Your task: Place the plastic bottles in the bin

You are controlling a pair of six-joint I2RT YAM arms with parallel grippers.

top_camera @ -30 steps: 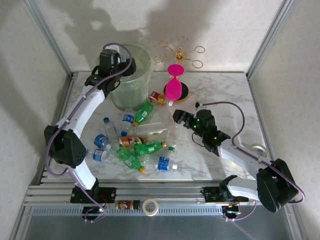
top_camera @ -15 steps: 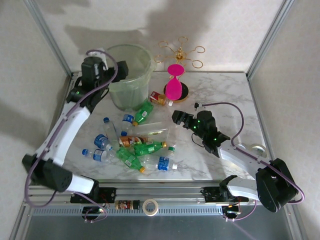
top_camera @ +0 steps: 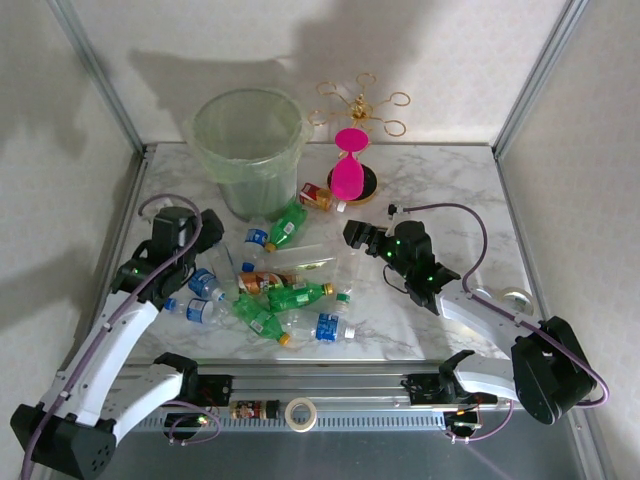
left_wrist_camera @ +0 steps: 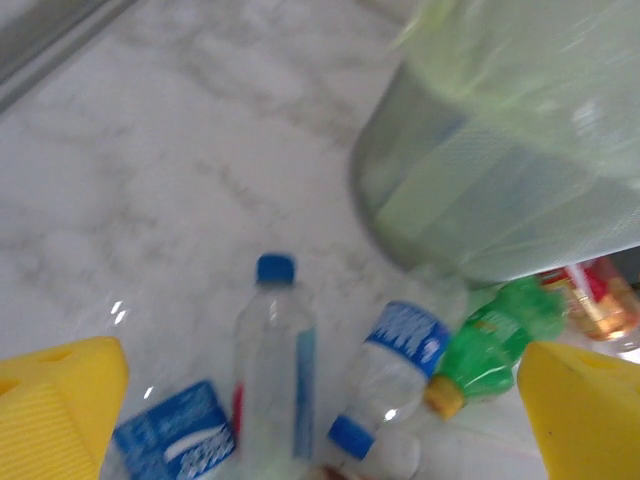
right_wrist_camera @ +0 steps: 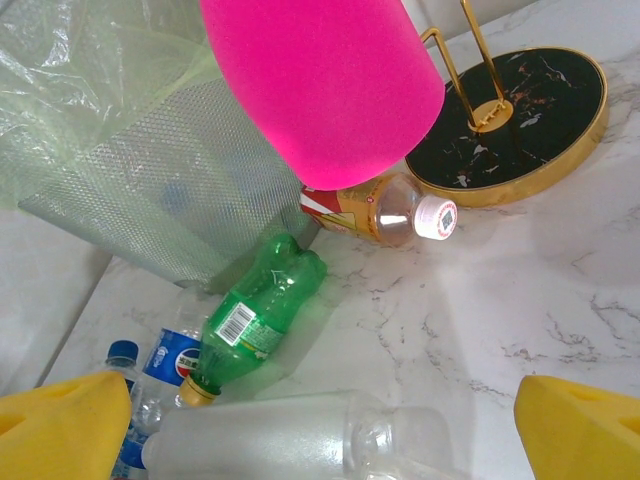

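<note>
Bottles (top_camera: 298,296): scattered on table (top_camera: 450,190), near bin (top_camera: 248,150).
Left claw (left_wrist_camera: 320,400): spread, empty, above bottles.
Right claw (right_wrist_camera: 320,420): spread, empty.

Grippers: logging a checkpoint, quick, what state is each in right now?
Left gripper: open, holding nothing.
Right gripper: open, holding nothing.

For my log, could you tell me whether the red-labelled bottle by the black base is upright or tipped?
Tipped: the red-labelled bottle lies on its side on the table, its white cap pointing sideways beside the black base.
</note>
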